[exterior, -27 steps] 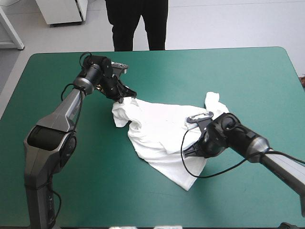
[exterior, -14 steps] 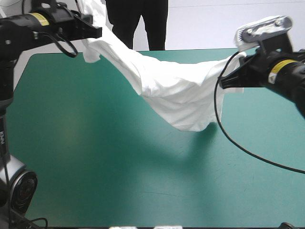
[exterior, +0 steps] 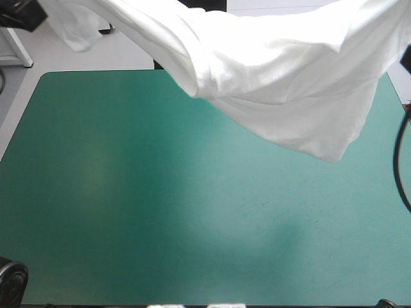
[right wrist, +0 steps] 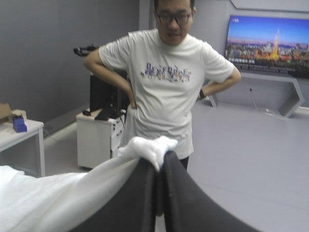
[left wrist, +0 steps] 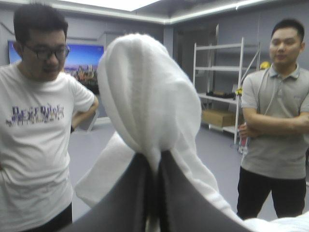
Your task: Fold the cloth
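The white T-shirt [exterior: 276,70] hangs high above the teal-green table [exterior: 160,212], stretched across the top of the high view from left to right, its lowest fold sagging at the right. Both grippers are out of the high view. In the left wrist view my left gripper [left wrist: 155,162] is shut on the T-shirt [left wrist: 145,96], and a bunch of cloth stands up over the black fingertips. In the right wrist view my right gripper [right wrist: 159,162] is shut on the T-shirt [right wrist: 63,193], with a small tuft poking out above the tips and the sheet running off to one side.
The shirt's shadow falls faintly on the table's middle and right. Part of a black arm base [exterior: 9,285] shows at the near left corner.
Both arms rose from the table with the T-shirt, lifting it from a heap to a raised span, then higher until the grippers left the high view.
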Controlling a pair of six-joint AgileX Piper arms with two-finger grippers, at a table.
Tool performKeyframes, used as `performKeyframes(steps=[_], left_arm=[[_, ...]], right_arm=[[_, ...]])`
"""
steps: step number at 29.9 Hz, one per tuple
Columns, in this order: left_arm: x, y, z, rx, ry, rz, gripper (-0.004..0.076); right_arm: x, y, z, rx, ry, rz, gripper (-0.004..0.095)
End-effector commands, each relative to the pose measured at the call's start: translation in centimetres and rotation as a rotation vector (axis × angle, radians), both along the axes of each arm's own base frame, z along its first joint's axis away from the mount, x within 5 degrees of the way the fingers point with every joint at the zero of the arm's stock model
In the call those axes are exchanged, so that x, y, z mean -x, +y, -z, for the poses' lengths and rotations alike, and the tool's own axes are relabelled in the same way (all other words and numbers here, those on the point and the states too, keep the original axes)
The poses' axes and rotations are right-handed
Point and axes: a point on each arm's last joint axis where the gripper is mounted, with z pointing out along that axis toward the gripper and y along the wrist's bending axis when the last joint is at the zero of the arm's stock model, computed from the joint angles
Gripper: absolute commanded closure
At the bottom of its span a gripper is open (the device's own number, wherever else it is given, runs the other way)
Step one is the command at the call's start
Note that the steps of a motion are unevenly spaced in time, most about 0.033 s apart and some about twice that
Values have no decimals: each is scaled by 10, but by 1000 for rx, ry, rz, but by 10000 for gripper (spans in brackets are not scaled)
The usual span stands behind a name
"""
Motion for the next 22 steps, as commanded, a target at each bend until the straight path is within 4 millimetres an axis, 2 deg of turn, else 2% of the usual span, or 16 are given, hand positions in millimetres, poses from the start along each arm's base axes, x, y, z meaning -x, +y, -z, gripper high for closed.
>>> performKeyframes(steps=[1, 6, 14, 22], left_arm=[[31, 9, -17, 82, -151, 15, 734], [28, 8, -11, 37, -95, 3, 734], [-15, -4, 34, -157, 293, -12, 734], [-41, -12, 68, -226, 474, -2, 734]], right_arm=[[13, -5, -12, -34, -119, -23, 925], [-2, 6, 1, 15, 29, -41, 925], [-32, 32, 28, 53, 254, -103, 925], [-63, 60, 75, 112, 483, -156, 925]])
